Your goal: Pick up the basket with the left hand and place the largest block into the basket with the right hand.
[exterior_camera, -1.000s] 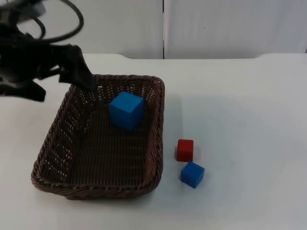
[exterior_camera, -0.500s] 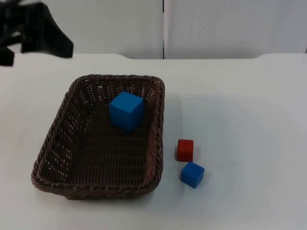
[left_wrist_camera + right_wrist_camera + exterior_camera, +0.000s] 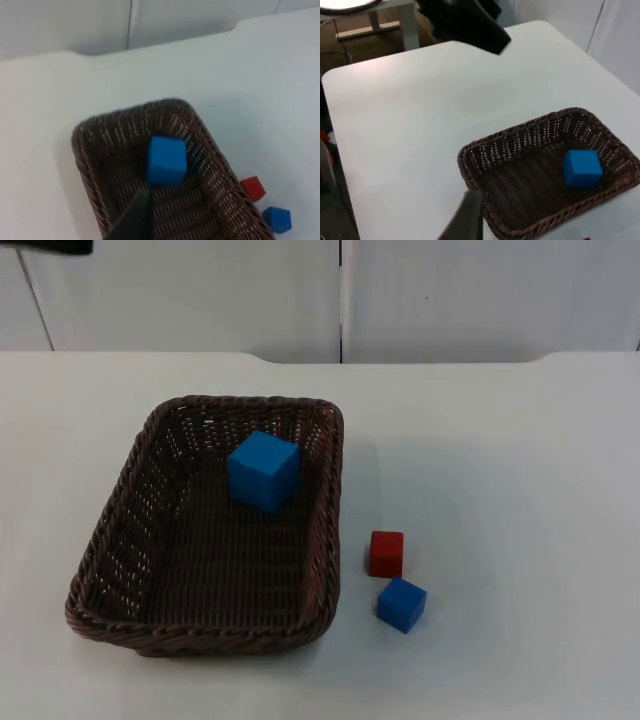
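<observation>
Left gripper (image 3: pixel 132 223) hangs above the wicker basket (image 3: pixel 330 500) and right gripper (image 3: pixel 469 216) high beside it; wide or narrow, I cannot tell. The large blue cube (image 3: pixel 264 471) sits inside the basket, flat on its floor: job looks done. The top view adds the red cube (image 3: pixel 386 553) and small blue cube (image 3: pixel 401 604) just outside the basket.

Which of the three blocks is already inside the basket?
The large blue block; the red block and small blue block lie on the table beside the basket.
</observation>
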Robot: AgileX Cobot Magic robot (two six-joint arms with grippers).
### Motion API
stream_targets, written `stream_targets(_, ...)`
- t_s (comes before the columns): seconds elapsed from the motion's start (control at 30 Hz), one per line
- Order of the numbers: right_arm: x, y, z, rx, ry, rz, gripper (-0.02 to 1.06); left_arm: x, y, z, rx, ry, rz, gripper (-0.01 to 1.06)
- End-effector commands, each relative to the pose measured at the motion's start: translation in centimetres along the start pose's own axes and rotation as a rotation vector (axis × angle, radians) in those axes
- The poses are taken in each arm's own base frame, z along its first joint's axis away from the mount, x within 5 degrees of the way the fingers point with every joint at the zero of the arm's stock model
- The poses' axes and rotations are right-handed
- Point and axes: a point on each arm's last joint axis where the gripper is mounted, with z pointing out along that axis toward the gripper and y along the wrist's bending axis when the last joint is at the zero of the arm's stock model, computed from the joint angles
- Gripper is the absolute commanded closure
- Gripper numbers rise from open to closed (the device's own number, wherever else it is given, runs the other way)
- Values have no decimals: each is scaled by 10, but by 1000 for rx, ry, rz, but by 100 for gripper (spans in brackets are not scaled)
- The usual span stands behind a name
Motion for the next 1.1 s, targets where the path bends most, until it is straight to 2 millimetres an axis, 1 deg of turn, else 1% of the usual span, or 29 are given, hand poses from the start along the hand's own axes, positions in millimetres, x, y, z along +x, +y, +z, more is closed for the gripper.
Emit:
stream_targets(0.0, 7, 2, -4, 17, -45, 12, 19, 2, -6, -12, -5, -13, 23, 0)
stream_targets(0.13, 23, 5, -13, 38, -82, 14, 19, 3, -13, -34, -35, -63, 43, 0)
stream_targets(0.17, 23, 5, -13, 38, -82, 14, 19, 3, -13, -34, -35, -63, 43, 0)
stream_targets(0.33, 40, 10, -24, 45, -104, 15, 19, 6, -20, -56, -73, -120, 76, 0)
stream_targets(0.53, 51, 13, -31, 45, -109, 30, 19, 16, -26, -68, -78, -145, 79, 0)
stream_targets(0.6, 55, 15, -34, 41, -104, 29, 19, 23, -28, -71, -76, -143, 78, 0)
stream_targets(0.63, 58, 16, -37, 40, -107, 29, 19, 31, -28, -73, -86, -144, 70, 0)
stream_targets(0.7, 60, 17, -38, 39, -107, 33, 19, 34, -28, -74, -93, -142, 69, 0)
stream_targets(0.73, 62, 18, -40, 39, -111, 46, 19, 42, -27, -77, -121, -135, 73, 0)
stream_targets(0.83, 69, 20, -46, 39, -120, 46, 19, 56, -27, -87, -178, -119, 54, 0)
stream_targets(0.87, 69, 20, -46, 39, -120, 46, 19, 56, -27, -87, -178, -119, 54, 0)
stream_targets(1.03, 77, 23, -54, 41, -136, 39, 19, 73, -33, -108, -222, -132, 59, 0)
stream_targets(1.07, 77, 23, -54, 41, -136, 39, 19, 73, -33, -108, -222, -132, 59, 0)
